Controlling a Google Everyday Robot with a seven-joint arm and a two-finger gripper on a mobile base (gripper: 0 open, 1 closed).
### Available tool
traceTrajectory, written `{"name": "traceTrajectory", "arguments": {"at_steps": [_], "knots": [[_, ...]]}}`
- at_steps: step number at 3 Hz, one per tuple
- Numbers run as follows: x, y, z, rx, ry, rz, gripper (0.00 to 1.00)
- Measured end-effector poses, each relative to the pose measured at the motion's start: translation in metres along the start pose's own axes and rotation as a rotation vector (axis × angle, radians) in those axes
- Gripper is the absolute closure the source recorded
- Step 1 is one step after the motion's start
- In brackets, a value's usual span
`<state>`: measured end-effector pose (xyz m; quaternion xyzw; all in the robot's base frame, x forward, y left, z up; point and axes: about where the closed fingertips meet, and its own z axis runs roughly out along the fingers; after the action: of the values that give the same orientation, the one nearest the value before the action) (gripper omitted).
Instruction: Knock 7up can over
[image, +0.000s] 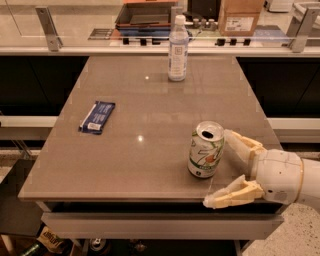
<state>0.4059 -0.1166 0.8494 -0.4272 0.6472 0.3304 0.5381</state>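
The 7up can (205, 150) stands upright near the front right of the grey table (150, 115). It is white and silver with green swirls and an orange-red spot, and its top is opened. My gripper (220, 167) comes in from the right at table height, open, with cream fingers. The upper finger (241, 144) is right beside the can's right side. The lower finger (231, 195) lies at the table's front edge, below and right of the can. I cannot tell whether a finger touches the can.
A clear plastic bottle (178, 48) with a white cap stands at the back middle of the table. A dark blue snack packet (96, 116) lies flat at the left. A counter with railing posts and boxes (239, 15) runs behind the table.
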Motion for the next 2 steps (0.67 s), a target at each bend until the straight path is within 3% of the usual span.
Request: {"name": "traceTrajectory", "arguments": {"at_steps": [1,2], "knots": [[-0.001,-0.004,0.017,-0.008,-0.015,0.008,0.0],[-0.006,-0.008,0.032,-0.021,-0.024,0.033,0.18]]}}
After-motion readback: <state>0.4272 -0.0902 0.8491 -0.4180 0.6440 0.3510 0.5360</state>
